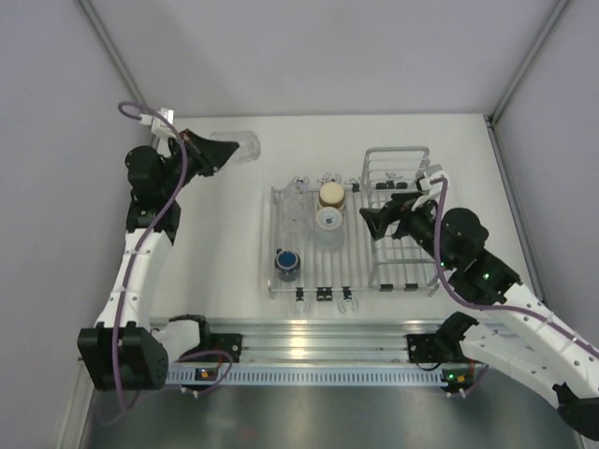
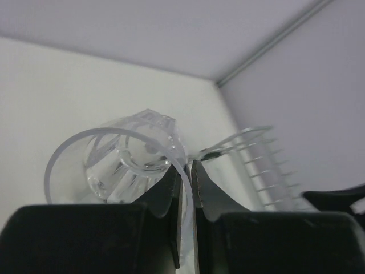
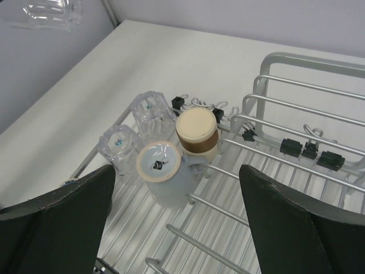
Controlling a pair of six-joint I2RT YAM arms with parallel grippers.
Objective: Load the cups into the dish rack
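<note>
My left gripper point(image 1: 213, 152) is at the far left of the table, shut on the rim of a clear see-through cup point(image 1: 240, 147). The left wrist view shows the rim pinched between the fingers, with the cup point(image 2: 128, 162) lying sideways in front of the gripper point(image 2: 190, 171). The silver wire dish rack point(image 1: 281, 285) holds a tan-and-brown cup point(image 1: 330, 195), a pale blue cup point(image 1: 328, 221) and a dark blue mug point(image 1: 286, 264). My right gripper point(image 1: 374, 221) hovers open and empty over the rack, just right of the pale blue cup point(image 3: 165, 171). The held clear cup also shows in the right wrist view point(image 3: 51, 14).
Two more clear glasses point(image 3: 151, 113) point(image 3: 120, 145) stand upside down on the flat bars beside the tan cup point(image 3: 197, 131). The taller basket section point(image 1: 398, 164) is at the rack's right. Grey walls enclose the table on three sides.
</note>
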